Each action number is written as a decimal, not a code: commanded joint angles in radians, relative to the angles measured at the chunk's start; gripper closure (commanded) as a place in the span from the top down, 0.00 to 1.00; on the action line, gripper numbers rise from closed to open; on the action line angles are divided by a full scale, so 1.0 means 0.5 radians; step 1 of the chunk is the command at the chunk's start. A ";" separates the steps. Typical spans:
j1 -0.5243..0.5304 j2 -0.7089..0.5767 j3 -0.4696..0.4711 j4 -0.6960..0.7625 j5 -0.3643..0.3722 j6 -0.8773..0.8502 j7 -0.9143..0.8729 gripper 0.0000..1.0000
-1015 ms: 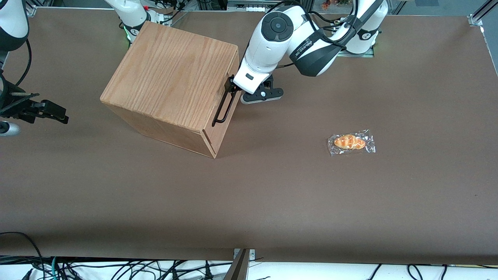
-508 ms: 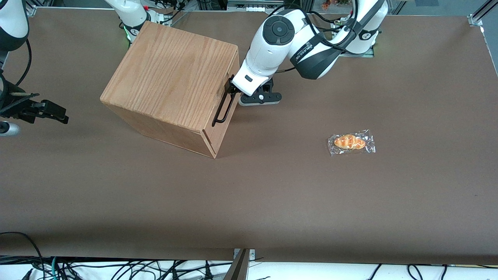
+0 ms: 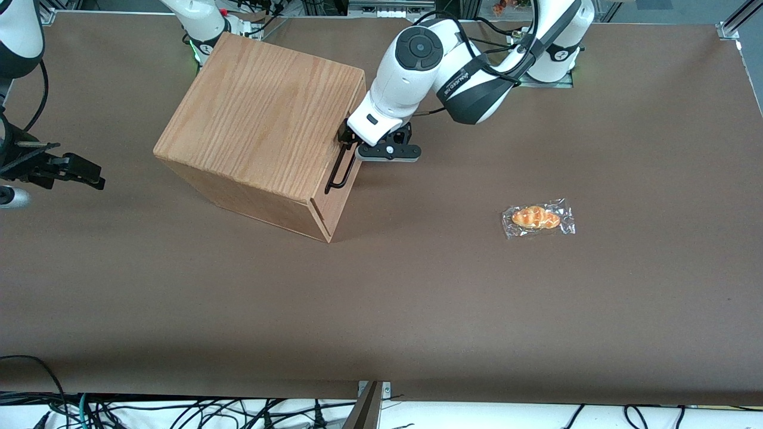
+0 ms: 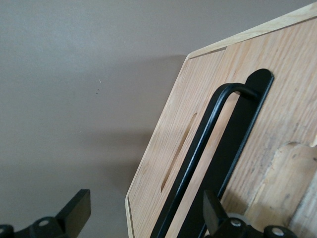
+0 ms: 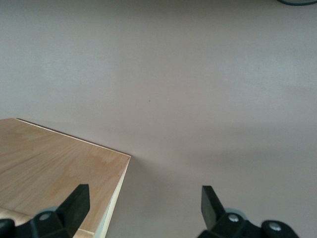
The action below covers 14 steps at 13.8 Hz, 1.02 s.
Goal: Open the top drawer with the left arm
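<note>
The top drawer sits flush in the oak cabinet, its front facing the working arm's end of the table. A thin black bar handle runs across that front. The white left arm reaches down to the handle's end that is farther from the front camera, where its gripper hangs. In the left wrist view the gripper is open. Its black fingers stand wide apart, with the handle bar and the drawer front between them. No finger touches the bar.
A wrapped bread roll lies on the brown table, toward the working arm's end and nearer the front camera than the cabinet. The parked arm's gripper hovers at its own end of the table.
The left arm has swung its gripper closer to the drawer front and onto the handle's end. The drawer and cabinet have not moved.
</note>
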 commanded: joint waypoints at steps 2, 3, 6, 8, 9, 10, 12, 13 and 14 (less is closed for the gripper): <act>-0.027 0.027 0.022 0.039 0.075 0.013 0.033 1.00; -0.024 0.027 0.022 0.039 0.078 0.013 0.039 1.00; -0.027 0.027 0.047 0.036 0.078 0.013 0.152 1.00; -0.027 0.027 0.047 0.036 0.075 0.010 0.171 1.00; -0.030 0.039 0.047 0.036 0.072 0.013 0.171 1.00; -0.030 0.051 0.047 0.036 0.072 0.013 0.171 1.00; -0.051 0.066 0.047 0.039 0.072 0.013 0.171 1.00; -0.063 0.069 0.047 0.039 0.075 0.040 0.174 1.00; -0.066 0.070 0.047 0.036 0.072 0.074 0.171 1.00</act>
